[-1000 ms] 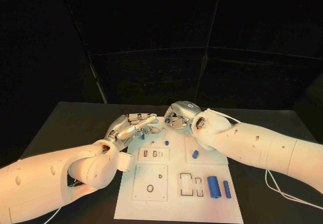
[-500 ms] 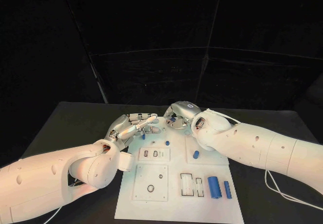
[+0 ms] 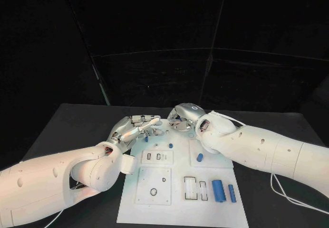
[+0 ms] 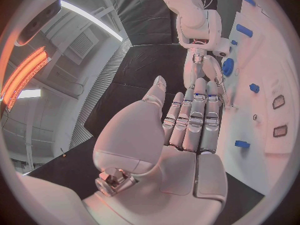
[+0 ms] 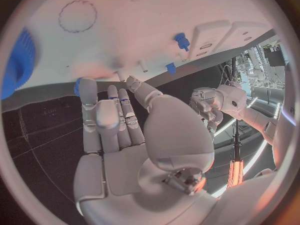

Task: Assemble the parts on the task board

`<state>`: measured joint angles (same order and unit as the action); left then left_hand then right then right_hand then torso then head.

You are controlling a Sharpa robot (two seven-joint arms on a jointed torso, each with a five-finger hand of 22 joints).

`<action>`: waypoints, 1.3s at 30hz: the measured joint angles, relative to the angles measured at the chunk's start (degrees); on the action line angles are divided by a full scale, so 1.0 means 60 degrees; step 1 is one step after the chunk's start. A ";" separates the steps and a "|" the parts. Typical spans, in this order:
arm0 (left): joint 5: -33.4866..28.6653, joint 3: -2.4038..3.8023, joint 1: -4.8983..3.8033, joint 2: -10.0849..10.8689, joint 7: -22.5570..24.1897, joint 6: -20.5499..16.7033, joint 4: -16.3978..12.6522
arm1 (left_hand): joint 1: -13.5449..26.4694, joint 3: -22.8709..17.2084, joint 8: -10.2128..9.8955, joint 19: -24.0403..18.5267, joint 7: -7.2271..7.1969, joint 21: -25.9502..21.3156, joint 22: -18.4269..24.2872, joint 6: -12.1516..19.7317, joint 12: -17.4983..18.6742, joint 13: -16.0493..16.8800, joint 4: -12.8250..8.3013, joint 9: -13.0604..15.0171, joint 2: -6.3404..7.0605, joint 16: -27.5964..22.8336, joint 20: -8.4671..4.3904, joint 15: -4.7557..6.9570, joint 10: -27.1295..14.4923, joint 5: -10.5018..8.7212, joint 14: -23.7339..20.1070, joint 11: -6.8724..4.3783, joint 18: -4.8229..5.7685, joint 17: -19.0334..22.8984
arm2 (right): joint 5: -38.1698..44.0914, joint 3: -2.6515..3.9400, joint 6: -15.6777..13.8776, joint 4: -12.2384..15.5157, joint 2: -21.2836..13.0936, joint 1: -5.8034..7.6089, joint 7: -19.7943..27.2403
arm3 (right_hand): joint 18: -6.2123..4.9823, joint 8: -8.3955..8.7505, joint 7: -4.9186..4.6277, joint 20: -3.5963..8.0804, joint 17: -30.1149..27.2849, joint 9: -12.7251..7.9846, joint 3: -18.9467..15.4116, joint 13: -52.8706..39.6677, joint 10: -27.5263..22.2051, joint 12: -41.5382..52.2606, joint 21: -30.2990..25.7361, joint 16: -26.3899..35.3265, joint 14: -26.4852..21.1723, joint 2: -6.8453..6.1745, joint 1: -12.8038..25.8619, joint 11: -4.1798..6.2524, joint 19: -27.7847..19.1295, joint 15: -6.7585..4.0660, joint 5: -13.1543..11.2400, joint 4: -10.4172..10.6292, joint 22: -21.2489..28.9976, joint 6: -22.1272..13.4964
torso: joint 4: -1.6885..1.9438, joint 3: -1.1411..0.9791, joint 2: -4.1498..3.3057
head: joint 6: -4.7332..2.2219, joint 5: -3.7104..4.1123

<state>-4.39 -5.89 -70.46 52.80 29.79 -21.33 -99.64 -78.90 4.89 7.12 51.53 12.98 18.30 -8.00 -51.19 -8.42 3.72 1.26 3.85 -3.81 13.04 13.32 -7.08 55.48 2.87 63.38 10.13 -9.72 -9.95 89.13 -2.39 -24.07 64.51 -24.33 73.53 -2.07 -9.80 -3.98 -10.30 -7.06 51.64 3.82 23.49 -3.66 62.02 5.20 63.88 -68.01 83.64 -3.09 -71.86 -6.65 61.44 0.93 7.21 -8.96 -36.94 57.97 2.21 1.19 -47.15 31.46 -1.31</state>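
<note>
The left hand [image 3: 134, 126] is hovering over the far left corner of the board [image 3: 179, 209], its fingers [image 4: 195, 119] lying straight and pressed side by side, holding nothing. The right hand [image 3: 182, 119] is hanging just across from it, over the board's far edge, one finger bent in towards the palm, the others extended, and gripping nothing; one fingertip is sitting against a small blue part [image 5: 77, 86] at that edge, though whether it is actually touching it I cannot tell. The two hands are standing close, fingertips nearly meeting, with a round blue part [image 4: 227, 66] by the right wrist.

Outward across the board, a small peg [image 3: 145, 139] is standing near the left hand, another peg [image 3: 170, 145] is standing towards the middle, and a short pin [image 3: 198, 156] is lying below the right wrist. At the board's near right, a thick cylinder [image 3: 218, 190] and a thin rod [image 3: 231, 193] are lying side by side, next to two rectangular slots [image 3: 195, 187].
</note>
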 measured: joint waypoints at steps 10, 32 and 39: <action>0.0001 0.0000 -0.0002 -0.0003 -0.0002 0.0000 0.0009 | 0.0000 0.0000 0.0000 0.0000 0.0000 0.0000 -0.0001 0.0000 0.0000 0.0000 0.0000 0.0000 0.0000 0.0000 0.0000 0.0000 0.0000 0.0000 0.0000 0.0000 0.0000 -0.0007 | 0.0000 -0.0001 -0.0102 0.0038 -0.0079 0.0000 0.0004 | 0.0000 0.0000 0.0000 0.0000 -0.0017 0.0001 0.0026 -0.0011 0.0000 0.0000 0.0000 0.0000 0.0000 -0.0038 -0.0038 0.0000 0.0000 0.0000 0.0103 0.0026 -0.0001 0.0000 | -0.0005 -0.0001 -0.0001 | 0.0007 0.0049; 0.0001 -0.0001 -0.0005 0.0031 -0.0009 0.0001 0.0040 | 0.0039 -0.0027 0.0000 0.0000 0.0000 0.0000 0.0008 0.0000 0.0000 0.0000 -0.0027 0.0000 -0.0039 0.0000 0.0000 0.0000 0.0000 0.0000 0.0000 0.0000 0.0001 -0.0006 | -0.0074 0.0657 -0.0745 0.0616 -0.0901 0.0063 0.0204 | 0.0000 0.0000 0.0001 -0.0035 -0.0075 0.0002 0.0025 -0.0010 -0.0034 0.0001 0.0000 0.0048 0.0000 -0.0124 -0.0125 0.0035 -0.0034 -0.0001 0.0187 0.0025 0.0008 0.0001 | -0.0027 -0.0006 0.0013 | -0.0109 0.0128; 0.0001 -0.0001 -0.0005 0.0047 -0.0009 0.0000 0.0051 | 0.0039 -0.0027 0.0000 0.0000 0.0000 0.0000 0.0008 0.0000 0.0000 0.0000 -0.0027 0.0000 -0.0039 0.0000 0.0000 0.0000 0.0000 0.0000 0.0000 0.0000 0.0000 -0.0005 | -0.0034 0.0721 -0.0556 0.0670 -0.1262 0.0165 0.0031 | 0.0000 0.0000 0.0000 -0.0035 -0.0148 0.0002 0.0025 -0.0010 -0.0040 0.0001 0.0000 0.0054 -0.0036 -0.0163 -0.0164 0.0028 -0.0034 0.0034 0.0187 0.0025 0.0039 0.0001 | -0.0038 -0.0001 0.0015 | -0.0145 0.0152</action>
<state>-4.39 -5.90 -70.49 53.08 29.74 -21.32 -99.34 -78.67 4.73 7.12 51.53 12.98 18.30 -7.95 -51.19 -8.42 3.73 1.10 3.84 -4.05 13.04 13.32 -7.08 55.48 2.87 63.38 10.13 -9.72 -9.98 88.93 1.93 -27.41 68.53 -31.91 74.51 -1.88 -9.80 -3.98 -10.30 -7.27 50.75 3.83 23.64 -3.72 61.78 5.21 63.88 -67.68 83.42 -4.06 -72.85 -6.48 61.24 1.14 8.33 -8.81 -36.71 57.97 1.98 1.19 -47.06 30.59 -0.40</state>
